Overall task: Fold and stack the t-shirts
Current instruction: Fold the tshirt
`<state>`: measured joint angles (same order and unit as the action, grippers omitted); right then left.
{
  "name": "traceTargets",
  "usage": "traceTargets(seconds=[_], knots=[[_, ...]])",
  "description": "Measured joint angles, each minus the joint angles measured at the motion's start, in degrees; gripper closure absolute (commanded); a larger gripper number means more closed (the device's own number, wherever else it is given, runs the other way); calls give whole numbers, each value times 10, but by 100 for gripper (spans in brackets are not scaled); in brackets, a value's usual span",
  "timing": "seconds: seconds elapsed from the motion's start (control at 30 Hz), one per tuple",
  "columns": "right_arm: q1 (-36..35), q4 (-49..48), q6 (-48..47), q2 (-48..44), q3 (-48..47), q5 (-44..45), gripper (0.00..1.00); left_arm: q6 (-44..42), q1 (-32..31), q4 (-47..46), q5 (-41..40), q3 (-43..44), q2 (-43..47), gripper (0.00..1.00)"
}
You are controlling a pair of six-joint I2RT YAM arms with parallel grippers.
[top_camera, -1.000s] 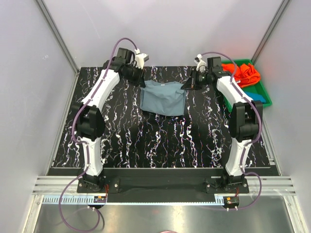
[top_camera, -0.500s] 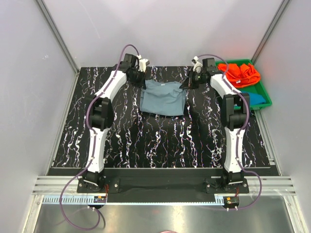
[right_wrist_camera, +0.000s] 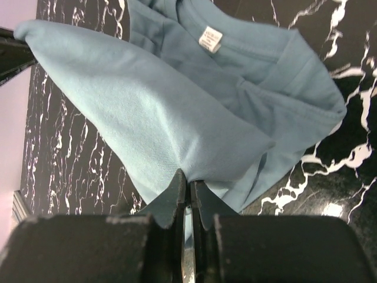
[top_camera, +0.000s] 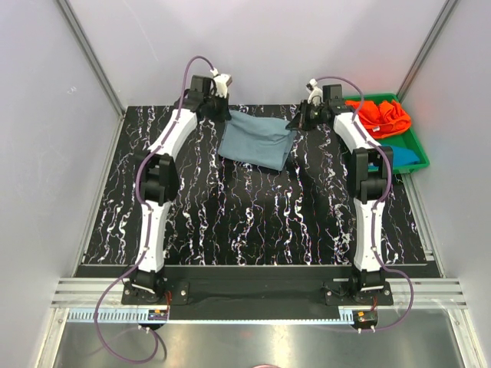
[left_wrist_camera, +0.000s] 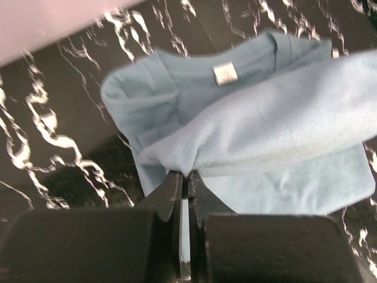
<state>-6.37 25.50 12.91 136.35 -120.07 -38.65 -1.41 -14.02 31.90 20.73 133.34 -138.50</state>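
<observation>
Left gripper [left_wrist_camera: 184,178] and right gripper [right_wrist_camera: 189,177] pinch grey-blue t-shirt [top_camera: 257,140] (at 2 spots)

Black, white-veined marble-patterned worktop [top_camera: 253,222] lying between pale enclosure walls [top_camera: 46,153], green plastic tray [top_camera: 416,138] sitting at its far right corner, aluminium rail [top_camera: 92,293] running along the near edge
</observation>
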Motion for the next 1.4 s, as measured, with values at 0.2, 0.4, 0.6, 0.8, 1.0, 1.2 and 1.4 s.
traceTargets(seconds=[0.2,0.4,0.6,0.8,1.0,1.2,1.4], knots=[[0,10,3,-39,76,-13,92,2,2,21,23,-185,113,100],[-11,24,18,-160,210,-31,92,-10,3,61,50,-306,251,100],[-49,19,42,-299,341,-46,91,-19,9,118,77,-348,325,100],[-109,0,77,-367,504,-56,91,-16,13,156,91,-478,365,100],[-125,2,96,-380,602,-55,90,-3,12,192,102,-556,372,100],[-124,-4,94,-411,618,-55,87,19,11,197,106,-610,406,100],[-124,-3,88,-416,642,-54,52,27,10,198,108,-648,415,38]])
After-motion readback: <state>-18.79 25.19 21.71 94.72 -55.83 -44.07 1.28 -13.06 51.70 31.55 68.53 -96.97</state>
